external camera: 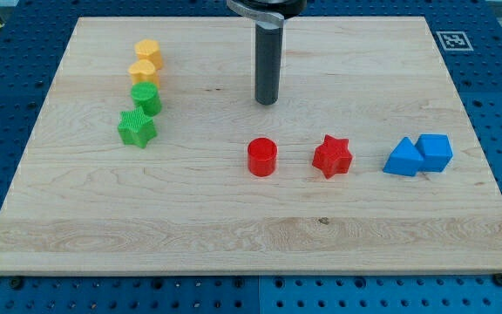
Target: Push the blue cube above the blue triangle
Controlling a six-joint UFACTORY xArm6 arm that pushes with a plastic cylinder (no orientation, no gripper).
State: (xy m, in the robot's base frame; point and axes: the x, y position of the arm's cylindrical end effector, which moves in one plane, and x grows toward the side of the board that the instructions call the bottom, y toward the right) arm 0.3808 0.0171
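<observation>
The blue cube (435, 152) sits at the view's right, touching the right side of the blue triangle (403, 158). My tip (267, 102) stands on the board near the top centre, well to the left of both blue blocks and above the red cylinder (261, 157). It touches no block.
A red star (332, 156) lies between the red cylinder and the blue triangle. At the view's left stand two yellow blocks (146, 61), a green cylinder (146, 98) and a green star (137, 128). The wooden board's right edge (486, 166) is near the blue cube.
</observation>
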